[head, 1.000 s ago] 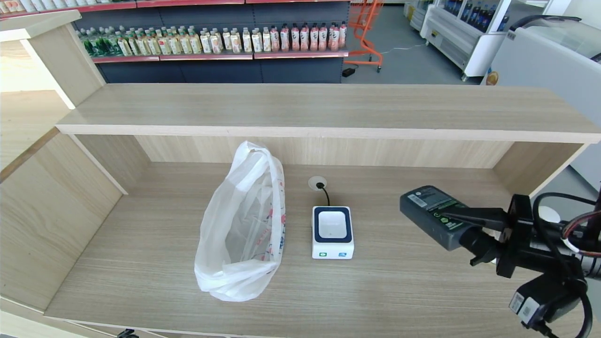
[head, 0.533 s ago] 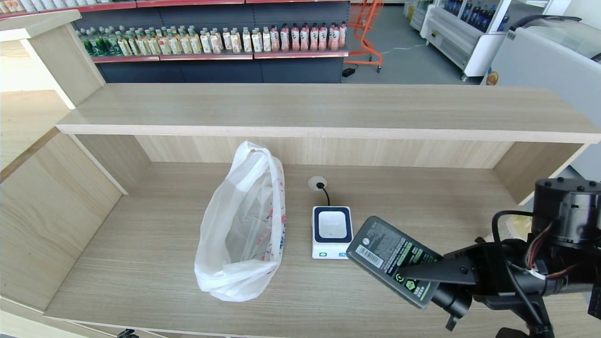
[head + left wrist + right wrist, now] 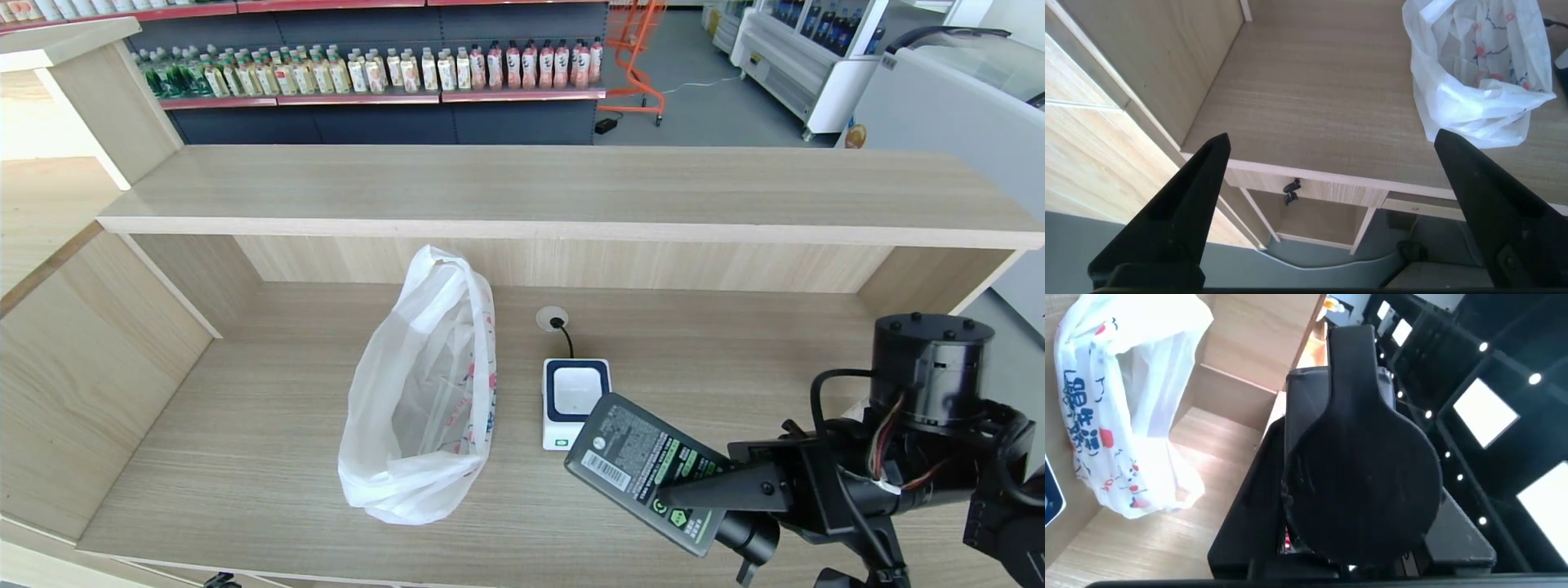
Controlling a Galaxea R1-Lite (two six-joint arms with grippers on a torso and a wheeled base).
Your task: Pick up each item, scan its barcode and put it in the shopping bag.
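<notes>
A dark grey flat bottle [image 3: 645, 465] with a green and white barcode label facing up hangs just in front and to the right of the white scanner [image 3: 575, 390], covering the scanner's near right corner. My right gripper [image 3: 694, 506] is shut on it from the right. In the right wrist view the bottle [image 3: 1360, 482] shows end-on, with one finger [image 3: 1351, 367] lying along it. The white plastic shopping bag [image 3: 424, 392] stands open to the left of the scanner. Above the counter's front left edge, my left gripper [image 3: 1331, 220] is open with nothing in it, the bag [image 3: 1478, 65] beyond it.
The wooden counter [image 3: 245, 457] has a raised back shelf [image 3: 555, 188] and side walls. The scanner's cable runs into a grommet [image 3: 553, 318] behind it. Bare counter lies left of the bag and right of the scanner.
My right gripper has carried the bottle from the right side of the counter leftward and toward the front, turning it so that the barcode label faces up beside the scanner.
</notes>
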